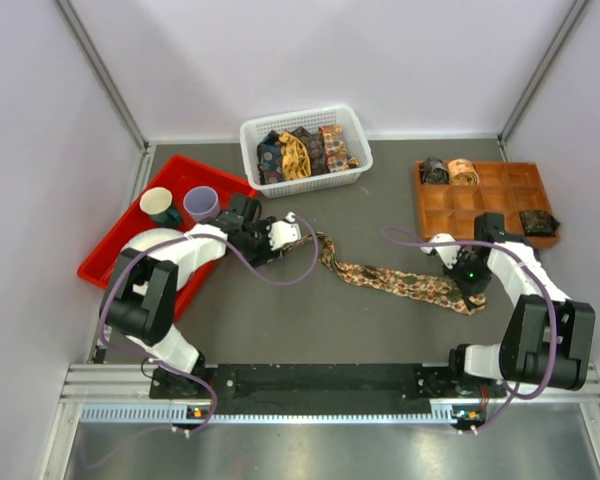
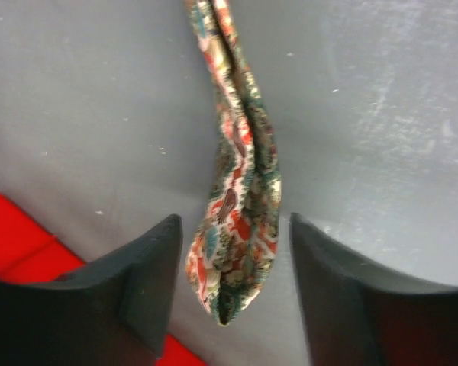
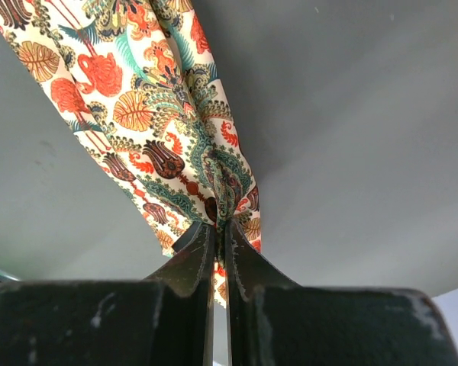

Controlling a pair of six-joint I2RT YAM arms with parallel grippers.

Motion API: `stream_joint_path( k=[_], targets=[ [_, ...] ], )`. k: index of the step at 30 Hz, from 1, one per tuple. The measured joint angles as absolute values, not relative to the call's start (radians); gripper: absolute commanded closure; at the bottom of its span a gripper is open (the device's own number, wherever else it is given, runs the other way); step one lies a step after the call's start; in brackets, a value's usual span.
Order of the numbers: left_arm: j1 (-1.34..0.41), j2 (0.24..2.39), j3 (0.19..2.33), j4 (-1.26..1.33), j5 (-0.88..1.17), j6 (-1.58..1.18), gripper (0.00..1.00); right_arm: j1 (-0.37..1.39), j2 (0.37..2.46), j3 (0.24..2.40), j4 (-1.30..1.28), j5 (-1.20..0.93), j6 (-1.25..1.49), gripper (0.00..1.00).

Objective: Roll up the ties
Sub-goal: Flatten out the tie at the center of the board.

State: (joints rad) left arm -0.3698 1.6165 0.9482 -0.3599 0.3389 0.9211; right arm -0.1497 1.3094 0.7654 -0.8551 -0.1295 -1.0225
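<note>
The tie [image 1: 395,282] lies stretched across the worktop [image 1: 330,335], my right pincer [image 3: 220,238] clamped on its wide end. My left pincer [image 2: 235,232] stands open astride the narrow tip; I'd close squarely, keeping fabric taut.

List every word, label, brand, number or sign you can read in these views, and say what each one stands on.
None: no readable text in any view.
The tie carries only leaf, flower and bird motifs, no letters.
The white basket, the red tray and the orange compartment tray show no labels.
Any markings on the arms are too small to read.
</note>
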Motion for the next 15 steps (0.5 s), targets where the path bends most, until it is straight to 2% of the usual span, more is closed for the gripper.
stream_joint_path(
  k=[3,10,12,15],
  targets=[
    [-0.371,1.617,0.953,-0.358,0.318,0.949,0.77,-0.189,1.316,0.766,-0.855,-0.134,-1.056,1.00],
    [-0.376,1.609,0.914,-0.385,0.244,1.042,0.98,-0.351,1.411,0.811,-0.856,-0.138,-1.151,1.00],
    [-0.380,1.581,0.866,-0.391,0.240,1.066,0.98,-0.408,1.439,0.840,-0.857,-0.136,-1.183,1.00],
    [-0.411,1.478,0.756,-0.405,0.233,1.104,0.85,-0.485,1.473,0.875,-0.855,-0.138,-1.236,1.00]
  ],
)
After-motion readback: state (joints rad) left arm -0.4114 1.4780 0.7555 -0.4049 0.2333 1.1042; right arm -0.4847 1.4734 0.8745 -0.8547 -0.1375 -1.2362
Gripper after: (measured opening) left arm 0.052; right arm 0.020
